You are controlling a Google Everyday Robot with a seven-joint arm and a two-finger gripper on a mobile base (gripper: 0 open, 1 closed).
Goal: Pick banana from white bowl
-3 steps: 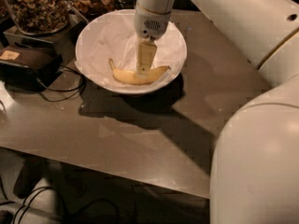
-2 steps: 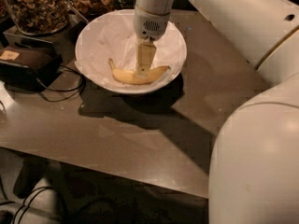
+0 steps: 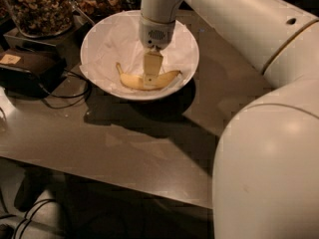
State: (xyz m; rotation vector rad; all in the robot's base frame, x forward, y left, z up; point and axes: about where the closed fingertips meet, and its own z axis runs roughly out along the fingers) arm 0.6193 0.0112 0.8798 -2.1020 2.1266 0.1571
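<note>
One banana [image 3: 132,82] lies in one white bowl [image 3: 99,44] on one bench [image 3: 149,148]. One gripper [image 3: 149,81] hangs over the banana, at 5 o'clock inside the bowl. Two glass jars of nuts stand at the bowl's 10 o'clock [image 3: 37,6] and 11 o'clock [image 3: 97,1]. One black box [image 3: 27,68] sits at 9 o'clock.

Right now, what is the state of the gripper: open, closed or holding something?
Gripper: down inside the wide white bowl, at the middle of the curved yellow banana; open or closed cannot be told.
</note>
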